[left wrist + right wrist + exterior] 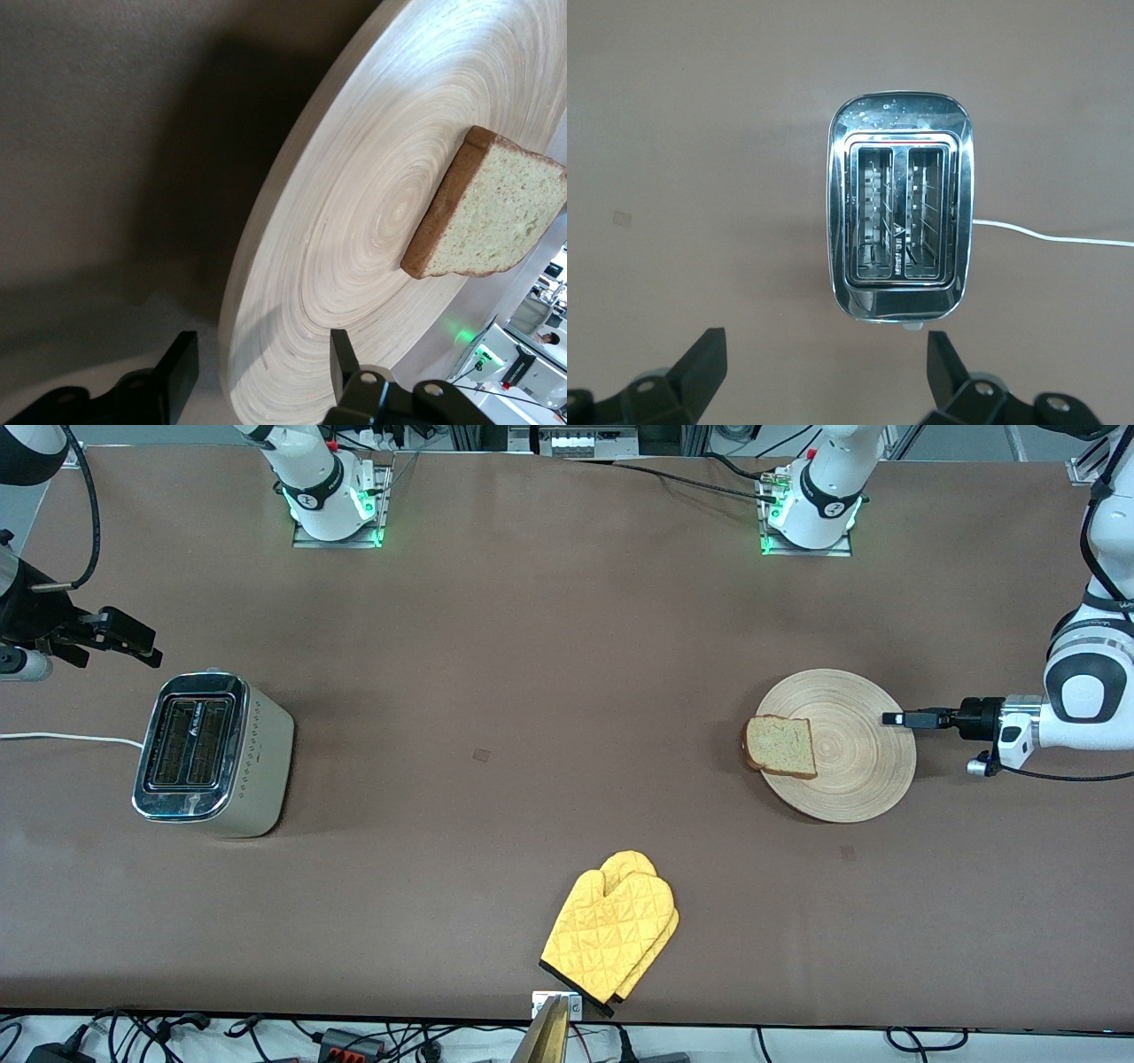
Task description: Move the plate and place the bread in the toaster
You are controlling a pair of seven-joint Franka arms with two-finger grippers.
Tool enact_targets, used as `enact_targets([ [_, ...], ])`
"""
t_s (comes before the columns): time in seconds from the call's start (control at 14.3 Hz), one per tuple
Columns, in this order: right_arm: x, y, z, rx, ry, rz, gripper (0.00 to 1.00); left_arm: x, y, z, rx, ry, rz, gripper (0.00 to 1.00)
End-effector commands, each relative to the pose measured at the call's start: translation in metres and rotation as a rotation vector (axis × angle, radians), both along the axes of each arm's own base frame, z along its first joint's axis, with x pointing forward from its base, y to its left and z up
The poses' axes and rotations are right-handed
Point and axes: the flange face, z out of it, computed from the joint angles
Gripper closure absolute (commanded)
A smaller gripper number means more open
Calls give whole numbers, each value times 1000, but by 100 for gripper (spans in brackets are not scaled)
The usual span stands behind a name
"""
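The round wooden plate (855, 784) lies toward the left arm's end of the table. The bread (781, 746) slice rests on the part of it toward the toaster. My left gripper (890, 718) is at the plate's rim on the side away from the bread. In the left wrist view the plate (354, 221) rim stands between the open fingers of the left gripper (261, 354), with gaps showing, and the bread (492, 212) is farther in. The toaster (208, 753) stands toward the right arm's end, both slots empty. My right gripper (142, 651) hangs open over the table beside the toaster (899, 217).
A yellow oven mitt (611, 934) lies near the table edge closest to the front camera, midway along it. The toaster's white cord (62, 737) runs off toward the right arm's end of the table.
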Motion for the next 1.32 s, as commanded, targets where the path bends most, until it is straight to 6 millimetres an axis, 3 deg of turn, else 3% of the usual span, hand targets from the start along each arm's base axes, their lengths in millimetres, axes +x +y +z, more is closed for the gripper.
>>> enact_targets([
  [0.0,-1,1,5,-13,-10,12,0,2,-2,-12,-39,-50,-13,39],
  [0.35,-1,1,4,-15,-8,12,0,5,-4,-10,-37,-59,-19,50],
  [0.84,-1,-1,5,-9,-13,5,0,9,-8,-4,-80,-61,-15,88],
  [1.05,-1,-1,6,-9,-15,2,0,17,-25,8,-148,-71,-69,91],
  [1.25,9,-10,-10,2,9,-14,0,29,-46,23,-250,-147,-149,95],
])
